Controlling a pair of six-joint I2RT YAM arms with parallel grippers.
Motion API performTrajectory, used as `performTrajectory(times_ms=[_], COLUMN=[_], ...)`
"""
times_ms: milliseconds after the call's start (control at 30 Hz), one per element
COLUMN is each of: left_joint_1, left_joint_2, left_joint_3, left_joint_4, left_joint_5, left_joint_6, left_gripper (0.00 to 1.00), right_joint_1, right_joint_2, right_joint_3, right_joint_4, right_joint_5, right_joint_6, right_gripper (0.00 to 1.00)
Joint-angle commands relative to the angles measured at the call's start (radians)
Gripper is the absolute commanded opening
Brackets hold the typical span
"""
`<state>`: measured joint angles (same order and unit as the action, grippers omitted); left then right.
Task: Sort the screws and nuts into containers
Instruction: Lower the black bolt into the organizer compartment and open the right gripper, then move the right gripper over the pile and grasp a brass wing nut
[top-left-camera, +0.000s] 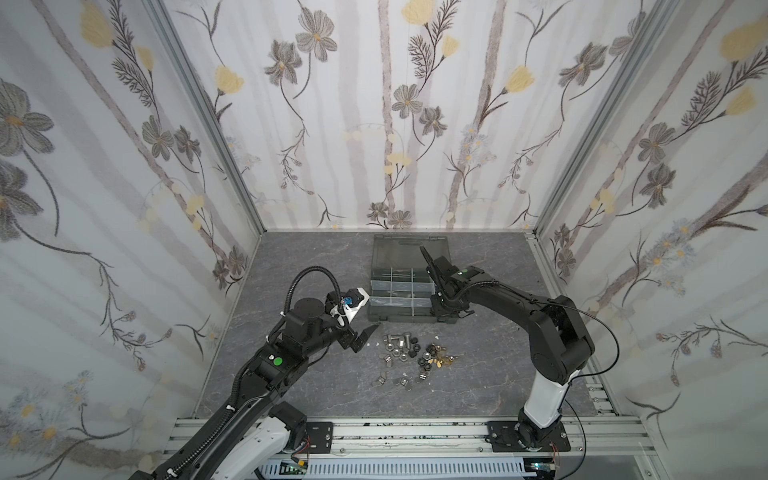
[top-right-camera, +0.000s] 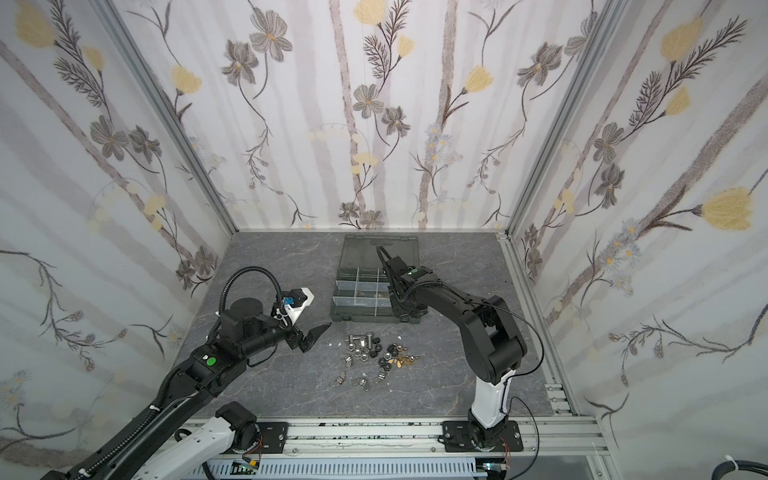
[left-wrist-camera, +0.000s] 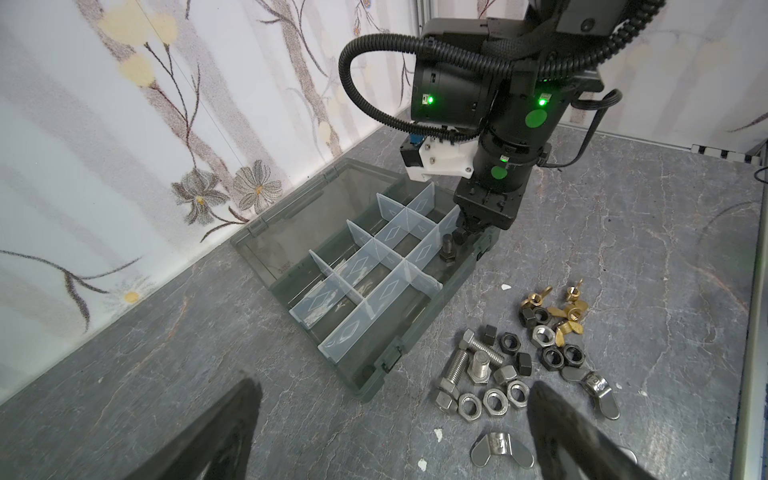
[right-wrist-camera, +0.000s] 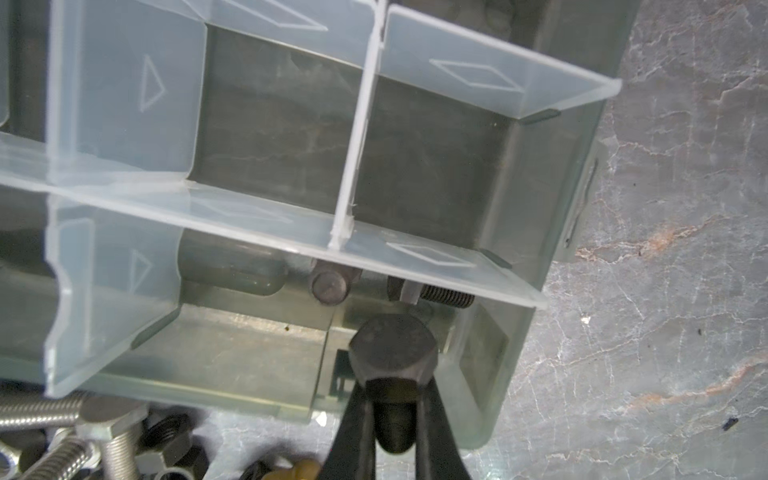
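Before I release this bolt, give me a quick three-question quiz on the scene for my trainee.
1. True or false: the right gripper is shut on a black bolt above the organizer case.
2. The brass wing nuts lie: A) in the organizer case; B) on the table; C) in the right gripper.
3. Fill in: the left gripper is ___ and holds nothing.

Key: 1 true; 2 B; 3 open.
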<state>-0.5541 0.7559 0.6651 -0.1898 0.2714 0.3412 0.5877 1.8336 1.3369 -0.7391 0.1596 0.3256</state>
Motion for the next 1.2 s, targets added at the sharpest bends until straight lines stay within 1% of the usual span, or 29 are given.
performTrajectory(times_ms=[0, 133, 333, 467, 600, 700, 833, 933, 1033, 1100, 1167], left_joint_1=[-0.003, -0.003, -0.003, -0.003, -0.003, -0.003, -0.003, -0.003, -0.003, -0.003, -0.003], left_joint_2=[-0.009, -0.019, -0.03, -0.035, -0.038, -0.039, -0.036, -0.033, -0.031, -0.031, -0.031], left_joint_3=[-0.007, -0.022, -0.03, -0.036, -0.037, -0.039, -0.042, -0.037, -0.038, -0.043, -0.048], left_joint_4=[0.029, 0.037, 0.044, 0.053, 0.049, 0.051, 0.061, 0.069, 0.071, 0.077, 0.085], left_joint_5=[-0.005, -0.007, -0.014, -0.027, -0.039, -0.037, -0.05, -0.054, -0.049, -0.043, -0.038], left_joint_6=[0.015, 0.016, 0.019, 0.024, 0.036, 0.038, 0.058, 0.064, 0.063, 0.059, 0.056], left_gripper=[1.0, 1.0, 1.0, 1.0, 1.0, 1.0, 1.0, 1.0, 1.0, 1.0, 1.0], right_joint_1=[-0.003, -0.004, -0.01, -0.013, -0.013, -0.012, 0.0, 0.028, 0.068, 0.09, 0.106], right_joint_2=[0.015, 0.028, 0.027, 0.02, -0.008, -0.046, -0.118, -0.185, -0.271, -0.311, -0.332], right_joint_3=[0.002, -0.001, -0.003, -0.003, -0.01, -0.018, -0.033, -0.067, -0.114, -0.166, -0.212], right_joint_4=[0.0, 0.003, 0.002, -0.006, -0.022, -0.029, -0.059, -0.096, -0.114, -0.102, -0.092], right_joint_5=[0.003, 0.001, 0.001, -0.034, -0.035, -0.034, -0.059, -0.068, -0.086, -0.144, -0.163], right_joint_6=[-0.023, -0.028, -0.026, -0.027, -0.018, -0.007, 0.006, 0.033, 0.069, 0.09, 0.108], right_gripper=[0.04, 0.06, 0.16, 0.23, 0.3, 0.31, 0.26, 0.25, 0.27, 0.31, 0.32])
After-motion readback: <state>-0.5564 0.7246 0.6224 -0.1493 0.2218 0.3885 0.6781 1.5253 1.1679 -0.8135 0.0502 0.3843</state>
